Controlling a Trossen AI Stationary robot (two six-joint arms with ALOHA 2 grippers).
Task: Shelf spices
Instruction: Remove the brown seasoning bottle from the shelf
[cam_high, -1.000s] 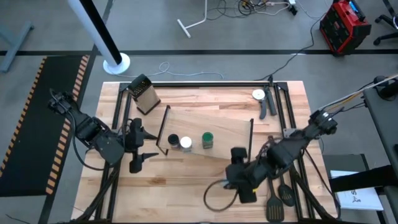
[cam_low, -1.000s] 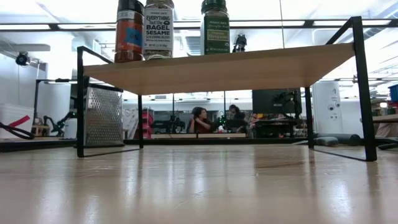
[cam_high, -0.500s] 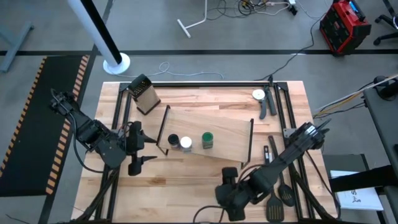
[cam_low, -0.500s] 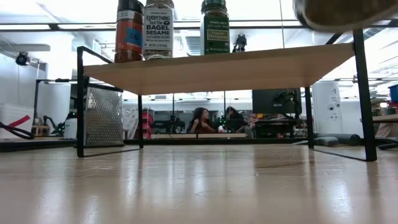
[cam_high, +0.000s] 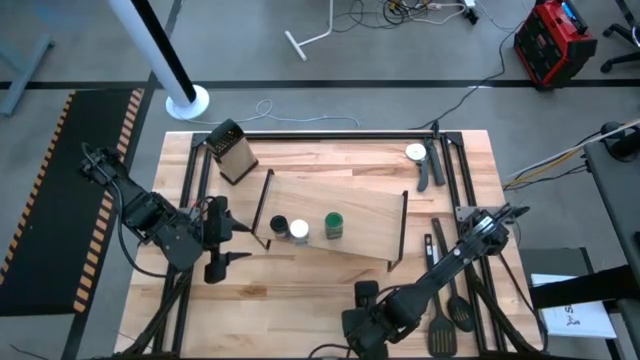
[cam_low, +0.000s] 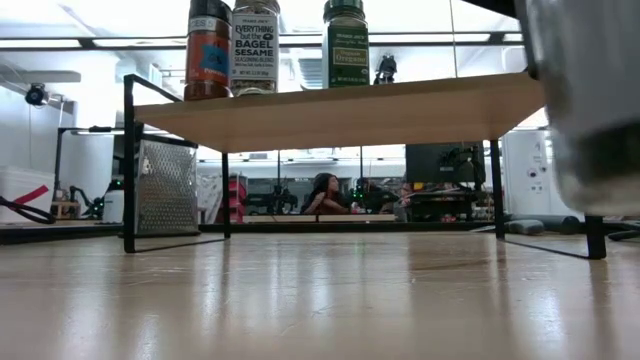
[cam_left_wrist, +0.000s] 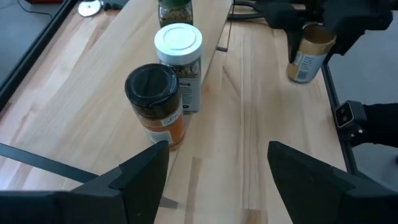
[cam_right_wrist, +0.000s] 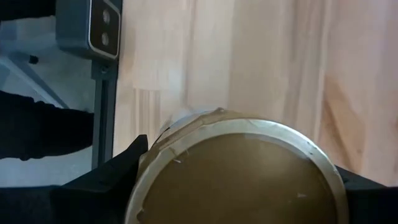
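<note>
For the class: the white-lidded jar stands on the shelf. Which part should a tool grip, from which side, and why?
Probably from above, around the round body just under the lid. The white jar stands upright on the shelf with the black jar close beside it, so the fingers fit best on its front and back, not between the jars.

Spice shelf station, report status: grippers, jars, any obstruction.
Right gripper shut on tan-lid jar, off the shelf. Left gripper open, waiting beside it. Three jars shelved. Nothing seen in the way.
</note>
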